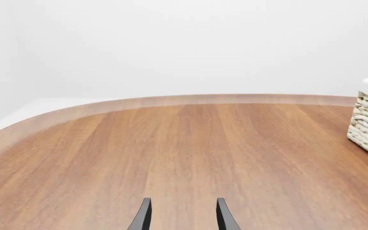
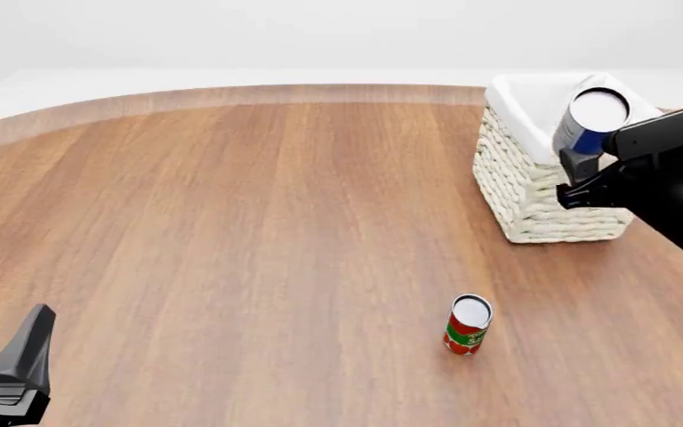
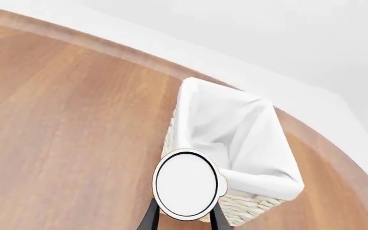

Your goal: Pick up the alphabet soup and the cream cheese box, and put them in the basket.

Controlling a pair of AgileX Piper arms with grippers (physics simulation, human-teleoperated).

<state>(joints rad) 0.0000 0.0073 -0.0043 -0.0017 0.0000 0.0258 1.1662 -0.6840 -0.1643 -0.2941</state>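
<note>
My right gripper (image 2: 587,169) has its jaws closed on the blue-and-white cylindrical alphabet soup can (image 2: 590,120), held in the air above the near rim of the square woven cream basket with white cloth lining (image 2: 532,191) at the far right of the brown wooden counter (image 2: 259,231). My left gripper (image 1: 182,218), jaws parted and holding nothing, hovers over bare counter. A red-and-green can (image 2: 468,325) stands upright nearer me, well apart from the basket.

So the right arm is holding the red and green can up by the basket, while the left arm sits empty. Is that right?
Not quite. The right gripper holds the blue and white alphabet soup by the basket; the red and green can stands on the table, as the front view shows. The left gripper is indeed empty.
</note>
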